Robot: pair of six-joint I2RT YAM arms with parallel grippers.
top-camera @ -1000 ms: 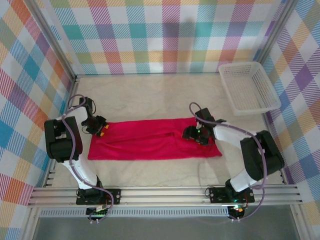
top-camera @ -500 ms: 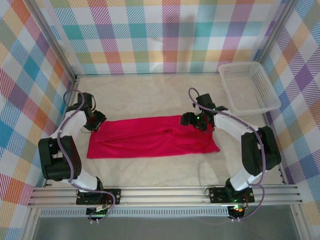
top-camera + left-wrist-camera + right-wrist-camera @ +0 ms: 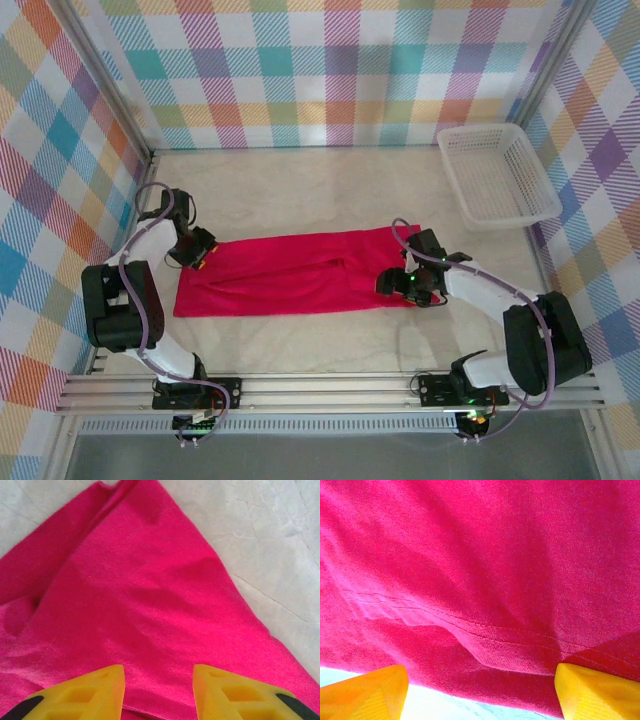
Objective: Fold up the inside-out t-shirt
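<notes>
Red cloth: the t-shirt (image 3: 300, 280) lies flattened into a long band across the middle of the pale surface (image 3: 300, 190). It runs from near the left edge towards the right, and you can see a crease along its length.

- From above, you find the left fingers (image 3: 198, 256) at the far left corner of the band, right at the cloth's edge.
- In the left wrist view, you look down on the t-shirt (image 3: 150, 595), with bare surface (image 3: 260, 540) to the right.
- Both yellow fingers (image 3: 80, 692) sit at the bottom of that frame, partly spread, with cloth showing in the gap. You can't confirm any pinch there.
- A fold ridge runs up the left side of the cloth in this view.
- From above, the right fingers (image 3: 392, 287) sit over the right end of the band, near its front edge.
- In the right wrist view, the two yellow fingers (image 3: 360, 692) stand wide apart at the bottom corners, holding nothing.
- Between them you see the t-shirt (image 3: 480, 555) with a stitched hem line slanting across it. A thin strip of pale surface (image 3: 440, 707) shows below its edge.
- A white mesh basket (image 3: 497, 175) stands at the far right corner of the surface, well apart from the cloth.
</notes>
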